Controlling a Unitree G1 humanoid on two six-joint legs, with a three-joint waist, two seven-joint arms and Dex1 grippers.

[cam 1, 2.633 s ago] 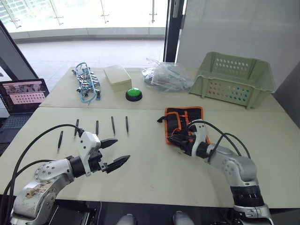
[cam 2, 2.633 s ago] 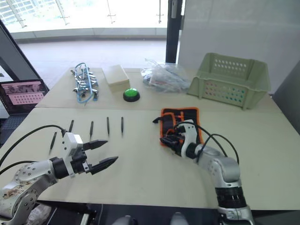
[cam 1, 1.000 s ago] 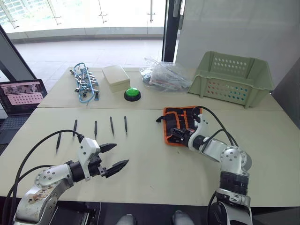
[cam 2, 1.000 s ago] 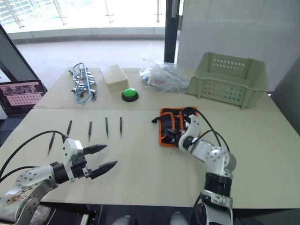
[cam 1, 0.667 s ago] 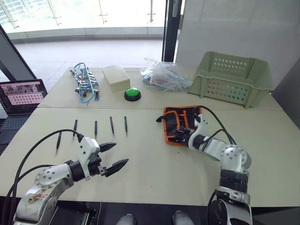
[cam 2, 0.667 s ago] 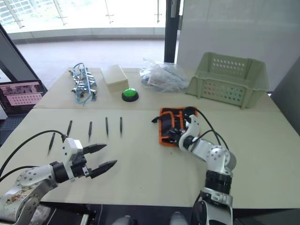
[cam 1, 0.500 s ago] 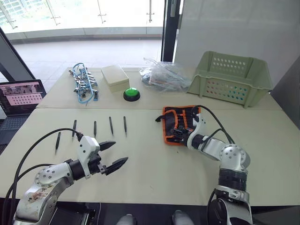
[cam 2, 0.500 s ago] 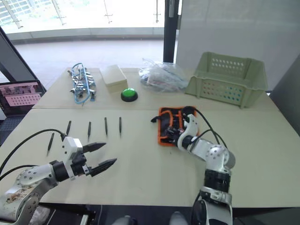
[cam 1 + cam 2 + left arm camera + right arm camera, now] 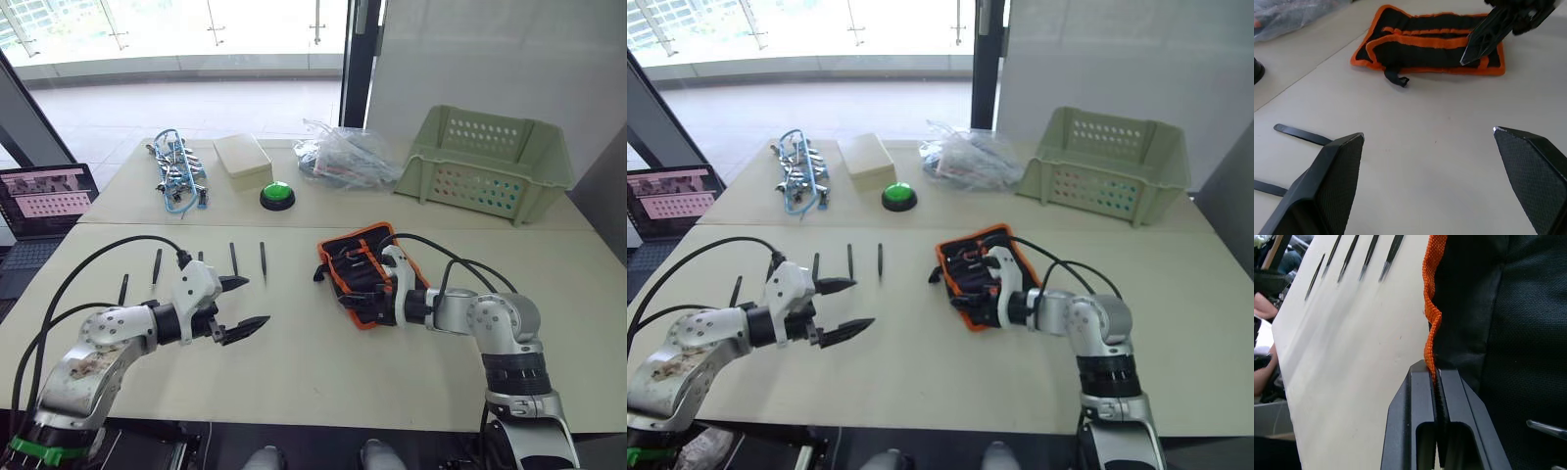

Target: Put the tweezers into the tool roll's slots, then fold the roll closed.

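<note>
The right gripper (image 9: 1436, 382) is pinching the tool roll (image 9: 364, 277) by its orange edging; the left gripper (image 9: 241, 305) is gaping wide, empty, near the tweezers (image 9: 233, 259).

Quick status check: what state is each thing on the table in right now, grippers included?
Tool roll: lying on the table, orange edge pinched by the right gripper.
Tweezers: loose in a row on the table, none in the slots.
Left gripper: open, holding nothing, near the tweezers.
Right gripper: shut on the roll's orange edge.
Basket: upright.
Green button: untouched.
</note>
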